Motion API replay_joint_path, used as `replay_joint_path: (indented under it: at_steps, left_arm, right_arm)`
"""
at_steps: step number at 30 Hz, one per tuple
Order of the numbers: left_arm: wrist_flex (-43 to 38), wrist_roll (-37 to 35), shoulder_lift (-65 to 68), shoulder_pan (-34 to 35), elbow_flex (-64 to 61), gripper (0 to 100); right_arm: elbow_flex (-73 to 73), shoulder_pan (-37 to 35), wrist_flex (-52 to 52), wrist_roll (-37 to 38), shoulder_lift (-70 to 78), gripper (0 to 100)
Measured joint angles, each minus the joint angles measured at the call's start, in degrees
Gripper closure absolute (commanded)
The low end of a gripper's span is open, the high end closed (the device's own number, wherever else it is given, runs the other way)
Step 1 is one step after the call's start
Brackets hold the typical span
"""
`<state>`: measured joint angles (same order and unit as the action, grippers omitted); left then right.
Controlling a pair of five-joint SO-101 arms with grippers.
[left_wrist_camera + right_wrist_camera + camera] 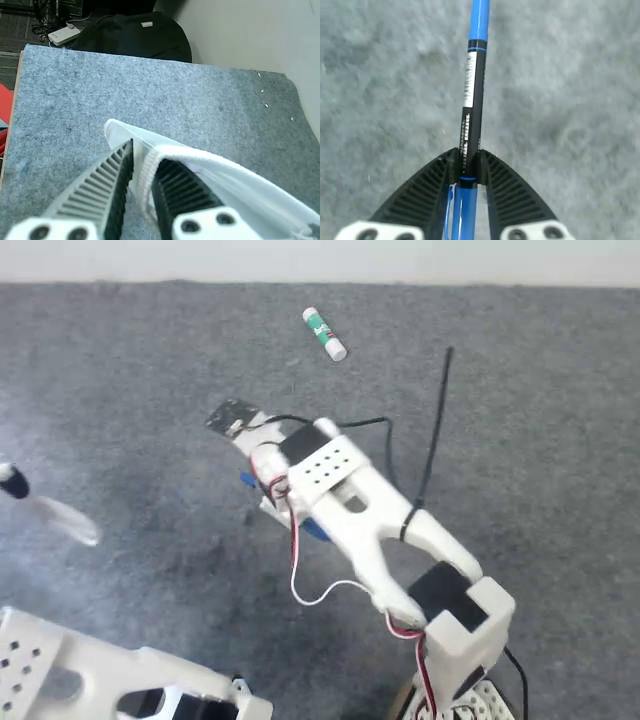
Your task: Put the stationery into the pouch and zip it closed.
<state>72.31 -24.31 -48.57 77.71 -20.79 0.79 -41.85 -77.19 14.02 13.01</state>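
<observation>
High view: the pale, translucent pouch (68,523) is near the left edge of the table (540,420), with a dark tip at one end; it is too blurred to tell what is inside; the glue stick (325,333) lies alone on the grey felt at the far side, well apart from the pouch; a black cable (437,420) and a black tie on the right arm stick out over the felt; the right arm (400,530) stretches from the near right corner to mid-table, its right gripper (262,485) low over the felt, with bits of the blue pen (316,530) peeping from under it; the left arm (110,680) sits at the near left corner.

Left wrist view: the left gripper (142,155) is pinched onto the pouch's (240,175) white edge; beyond the grey felt are a black bag (135,37), a power strip (64,34) and a pale wall (250,35).

Right wrist view: the right gripper (469,155) is clamped around the blue-and-black pen (472,100), which points away over the felt.
</observation>
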Motion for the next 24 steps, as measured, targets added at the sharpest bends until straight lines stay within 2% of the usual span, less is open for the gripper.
replay_joint_path:
  at_steps: [6,13,18,24]
  left_arm:
    - [0.00,0.00,0.00,-0.18,0.00,99]
    - [0.00,0.00,0.00,-0.18,0.00,99]
    - [0.00,0.00,0.00,-0.18,0.00,99]
    - [0.00,0.00,0.00,-0.18,0.00,99]
  right_arm:
    - [0.00,2.90,-5.19,0.00,-0.70,99.2]
    - [0.00,4.66,-5.54,0.00,-0.70,98.7]
    - [0.00,4.66,-5.54,0.00,-0.70,88.3]
    - [-1.41,4.57,-5.54,-0.35,-0.70,87.9]
